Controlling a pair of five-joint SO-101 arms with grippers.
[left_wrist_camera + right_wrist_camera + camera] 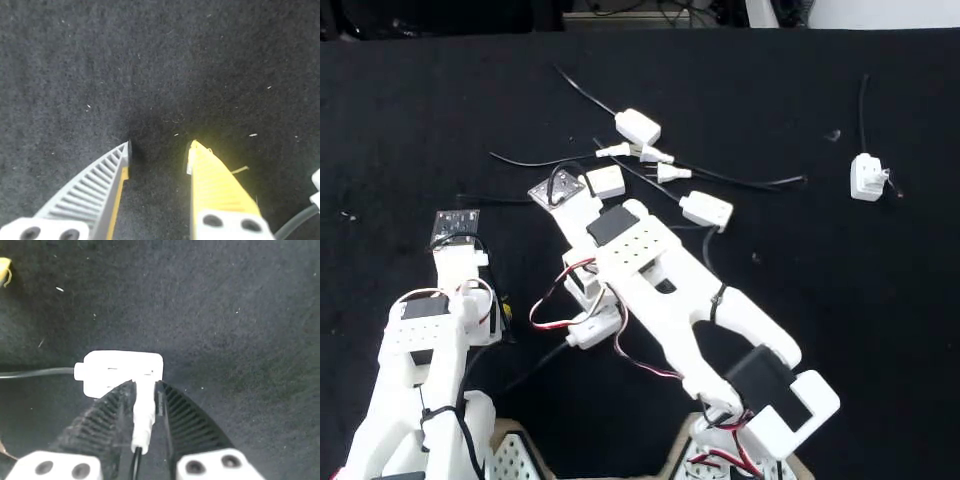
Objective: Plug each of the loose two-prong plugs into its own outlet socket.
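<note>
Got right jaws pinching small white two-prong plug (144,415) against white rectangular socket block (122,370), prongs hidden, maybe seated; left jaws wide over black worktop (150,60).

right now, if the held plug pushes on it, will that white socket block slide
Likely slides: the socket block looks small, light, lying loose on cloth. Its thin cable looks floppy, so little anchoring. Boxy shape, unlikely to roll.

Robotics lab: 2 bare-wired arms (660,280) on black-clothed table (880,300).
</note>
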